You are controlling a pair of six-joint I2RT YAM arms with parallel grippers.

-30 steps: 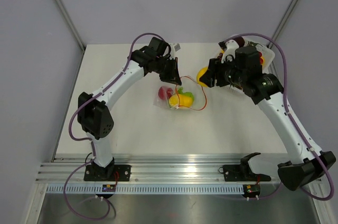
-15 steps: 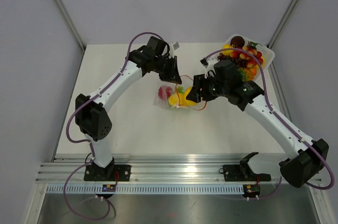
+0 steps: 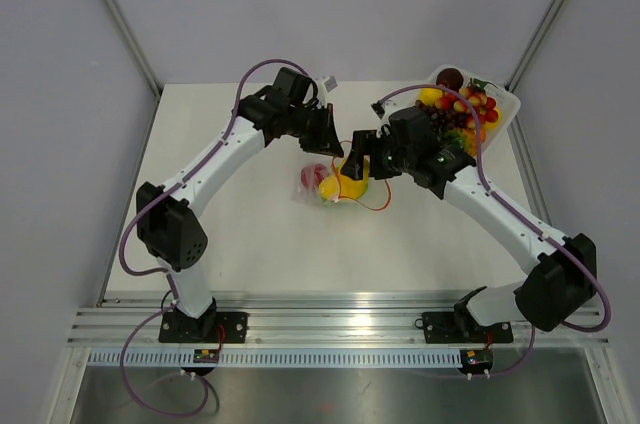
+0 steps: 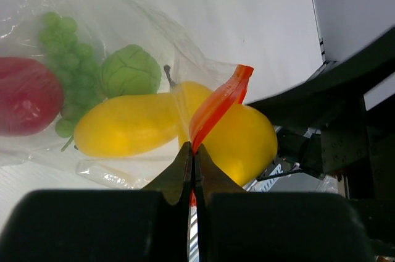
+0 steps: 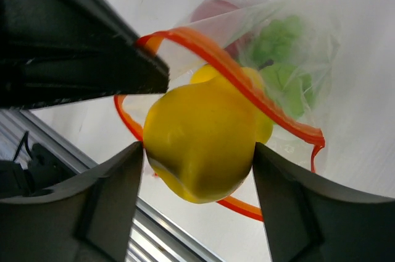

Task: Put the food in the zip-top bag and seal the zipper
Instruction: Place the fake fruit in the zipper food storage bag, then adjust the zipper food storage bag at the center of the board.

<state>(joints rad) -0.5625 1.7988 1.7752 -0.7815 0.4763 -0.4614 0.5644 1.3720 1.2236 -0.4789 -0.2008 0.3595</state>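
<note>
zip-top bag (image 3: 318, 187) sits mid table (image 3: 250, 244), well off all edges; i see left gripper (image 4: 192, 154) pinching the zipper (image 4: 217, 109), right gripper (image 5: 197, 147) letting go of yellow fruit (image 5: 197, 120) at its mouth.

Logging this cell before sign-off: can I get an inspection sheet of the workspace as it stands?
Surface: white table, no spills seen.
Job's things: zip-top bag mid-table, mouth open, zipper unsealed; red fruit, green grapes, yellow piece inside; more fruit in the white tray, far right.
Clutter: nothing seen.
Grippers: left gripper shut on the zipper; right gripper opening around a yellow fruit at the bag's mouth.
Cables: purple cables follow both arms.
Surroundings: grey walls, aluminium rail at near edge.
</note>
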